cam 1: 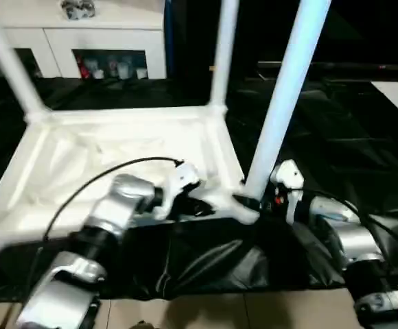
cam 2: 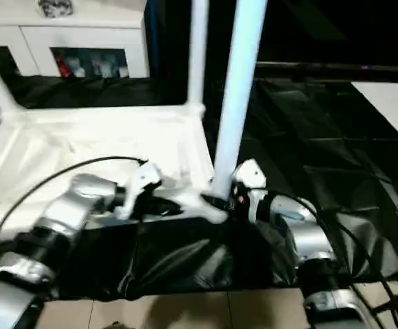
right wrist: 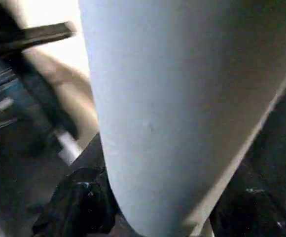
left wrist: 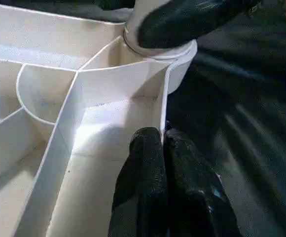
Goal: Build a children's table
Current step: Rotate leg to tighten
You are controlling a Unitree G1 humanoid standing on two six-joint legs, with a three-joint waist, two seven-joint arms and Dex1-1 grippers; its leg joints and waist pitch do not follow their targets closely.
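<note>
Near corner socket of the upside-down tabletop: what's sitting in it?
A white leg stands in the near corner socket. The right gripper straddles its base; the left gripper pinches the tabletop rim beside it. Seating depth is hidden.

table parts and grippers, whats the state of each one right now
table top: upside down on the black sheet, ribbed underside up
near-corner leg: upright in its socket, between the right gripper's fingers
far-right leg: upright in its socket
far-left leg: in its socket, leaning
left gripper: shut, pinching the table top's edge wall
right gripper: around the near-corner leg's base
cabinet: glass doors closed
</note>
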